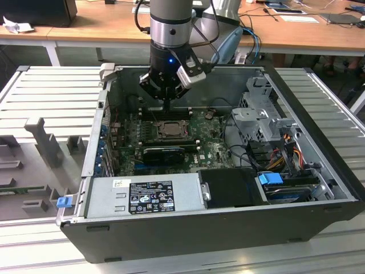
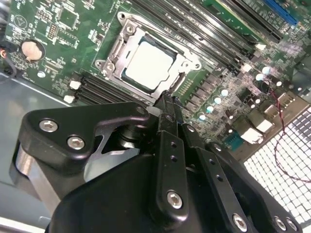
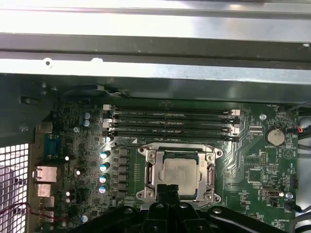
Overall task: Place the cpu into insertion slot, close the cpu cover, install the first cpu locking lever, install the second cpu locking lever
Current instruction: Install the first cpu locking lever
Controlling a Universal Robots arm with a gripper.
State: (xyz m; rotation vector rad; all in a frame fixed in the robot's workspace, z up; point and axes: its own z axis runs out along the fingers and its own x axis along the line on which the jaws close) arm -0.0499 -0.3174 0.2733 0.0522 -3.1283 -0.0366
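Note:
The cpu (image 2: 148,65) (image 3: 180,172), a pale square chip, lies flat in the insertion slot (image 1: 170,129) on the green motherboard. The cpu cover (image 2: 112,54) (image 3: 154,171), a metal frame with a square window, lies down around the chip. My gripper (image 2: 167,103) (image 3: 168,190) (image 1: 167,108) is shut with nothing between its fingers. Its narrow tip hovers right at one edge of the socket frame, on the side nearest the memory slots in the exterior view. I cannot tell whether the tip touches the frame.
Long black memory slots (image 3: 170,121) run beside the socket. A black ridged card (image 1: 164,153) lies on the socket's other side, with a power supply (image 1: 145,194) beyond it. A drive cage (image 1: 262,120) and cables fill the exterior view's right. The case walls (image 1: 97,131) ring the board.

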